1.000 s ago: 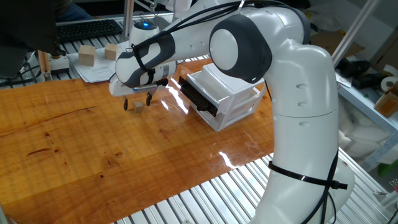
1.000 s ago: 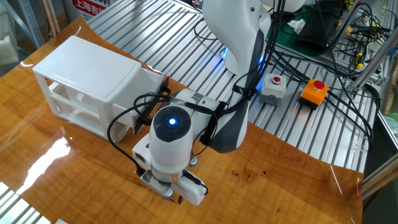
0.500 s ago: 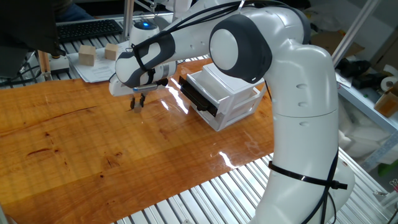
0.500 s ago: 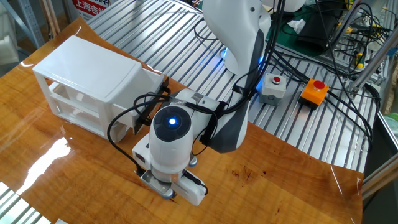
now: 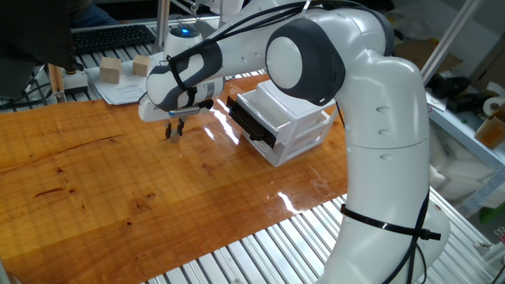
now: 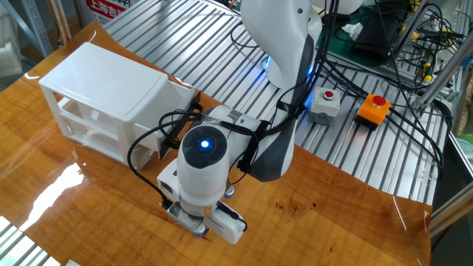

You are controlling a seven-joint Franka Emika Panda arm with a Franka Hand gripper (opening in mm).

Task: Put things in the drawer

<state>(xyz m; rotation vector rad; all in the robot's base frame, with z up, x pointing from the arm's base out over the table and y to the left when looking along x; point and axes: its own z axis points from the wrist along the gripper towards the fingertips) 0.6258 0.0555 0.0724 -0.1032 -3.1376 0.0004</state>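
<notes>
My gripper stands just above the wooden table, left of the white two-drawer cabinet. Its fingers are closed together on the tiny tan wooden cube, which is mostly hidden between them. The upper black-fronted drawer is pulled out toward the gripper side. In the other fixed view the wrist hides the fingers and the cube, and the cabinet shows from the back.
Two larger tan wooden blocks lie on paper at the table's far edge, near a keyboard. A grey button box and an orange one sit on the metal slats. Cables hang by the arm.
A second ago the fingers stood open around the cube on the table. They closed on it by half a second ago and nothing has moved since.
</notes>
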